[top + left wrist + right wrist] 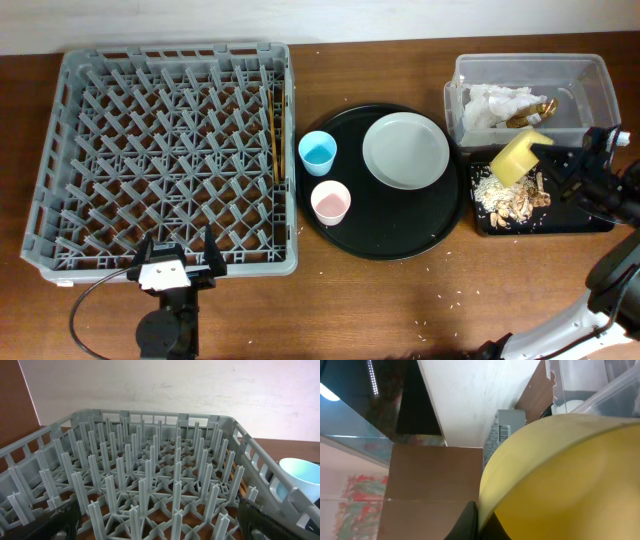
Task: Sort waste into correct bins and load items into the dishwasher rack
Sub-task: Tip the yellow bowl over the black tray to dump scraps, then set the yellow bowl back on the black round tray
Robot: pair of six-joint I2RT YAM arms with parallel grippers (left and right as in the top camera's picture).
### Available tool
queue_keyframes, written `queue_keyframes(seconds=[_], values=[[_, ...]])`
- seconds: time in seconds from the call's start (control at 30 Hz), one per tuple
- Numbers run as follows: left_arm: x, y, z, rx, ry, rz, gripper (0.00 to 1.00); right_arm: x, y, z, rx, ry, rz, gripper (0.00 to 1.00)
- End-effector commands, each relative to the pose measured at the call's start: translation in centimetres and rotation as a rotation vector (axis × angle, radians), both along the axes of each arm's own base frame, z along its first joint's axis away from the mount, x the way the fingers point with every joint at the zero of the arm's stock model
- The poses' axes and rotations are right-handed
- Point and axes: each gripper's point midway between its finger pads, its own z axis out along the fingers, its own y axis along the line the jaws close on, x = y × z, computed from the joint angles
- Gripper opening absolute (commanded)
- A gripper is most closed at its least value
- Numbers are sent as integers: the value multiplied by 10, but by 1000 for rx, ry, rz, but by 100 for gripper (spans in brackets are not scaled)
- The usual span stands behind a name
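Overhead shows my right claw [541,152] clamped on the tilted yellow bowl [518,158] above the black tray [592,223]; if the rim slips, it drops into scraps [514,201].

Grey rack [145,413] of upright pegs (blue cup [302,477] beside it).

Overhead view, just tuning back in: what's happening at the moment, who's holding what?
The right gripper holds the yellow bowl tipped over the shallow black tray, where food scraps lie. Napkins and the gold wrapper sit in the clear tub. The white plate, blue cup and pink cup are on the round black tray, not yet loaded. The left gripper hangs open at the near edge of the dishwasher rack, holding nothing.
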Motion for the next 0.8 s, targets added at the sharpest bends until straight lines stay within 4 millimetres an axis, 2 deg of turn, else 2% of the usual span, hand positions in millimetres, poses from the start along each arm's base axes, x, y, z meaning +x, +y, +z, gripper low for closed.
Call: queue_keyframes(seconds=[0.0, 0.07, 0.1, 0.13, 0.17, 0.2, 0.23, 0.27, 0.3, 0.37, 0.4, 0.43, 0.47, 0.5, 0.57, 0.6, 0.77], values=[[0, 1, -1, 15, 3, -1, 99, -3, 34, 16, -17, -62, 67, 4], [0, 1, -1, 15, 3, -1, 99, -6, 74, 23, -23, -81, 168, 4], [0, 1, -1, 15, 3, -1, 99, -6, 100, 23, -23, -84, 242, 4], [0, 1, -1, 15, 3, -1, 99, -6, 134, 25, -14, -91, 335, 4], [0, 1, -1, 15, 3, -1, 99, -9, 157, 25, -14, -97, 400, 4], [0, 1, -1, 15, 3, -1, 99, -15, 185, 25, -36, -147, 482, 4], [0, 1, -1, 15, 3, -1, 99, -21, 204, 24, -67, -196, 548, 4], [0, 1, -1, 15, 3, -1, 99, -34, 229, 16, -137, -230, 681, 4], [0, 1, -1, 15, 3, -1, 99, -42, 240, 8, -219, -250, 783, 4], [0, 1, -1, 15, 3, -1, 99, -46, 244, -5, -349, -215, 891, 4], [0, 1, -1, 15, 3, -1, 99, -36, 238, -19, -426, -134, 891, 4], [0, 1, -1, 15, 3, -1, 99, -27, 231, -35, -498, -45, 873, 4], [0, 1, -1, 15, 3, -1, 99, -17, 213, -64, -646, 139, 824, 4], [0, 1, -1, 15, 3, -1, 99, -15, 203, -73, -711, 214, 800, 4], [0, 1, -1, 15, 3, -1, 99, -16, 182, -86, -837, 368, 737, 4], [0, 1, -1, 15, 3, -1, 99, -19, 179, -88, -893, 413, 725, 4], [0, 1, -1, 15, 2, -1, 99, -43, 197, -92, -1249, 597, 683, 4]])
